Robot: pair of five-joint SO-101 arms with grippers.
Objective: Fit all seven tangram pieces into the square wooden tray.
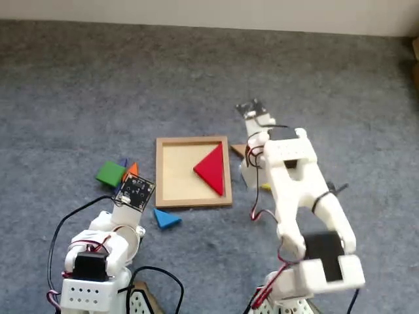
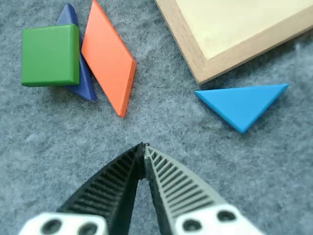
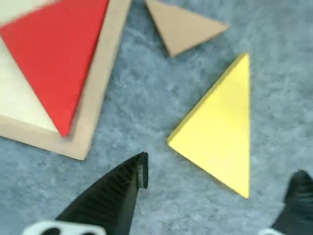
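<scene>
left tool (image 2: 144, 149) clenched, empty | right tool (image 3: 220, 180) released over yellow triangle (image 3: 220, 127) | red triangle (image 1: 213, 168) in tray (image 1: 159, 173)

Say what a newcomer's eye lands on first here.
The red triangle lying at the right side of the pale wooden tray stands out first. Next come the yellow triangle on the grey carpet just ahead of the open right gripper, and the green square beside the orange piece left of the tray.
</scene>
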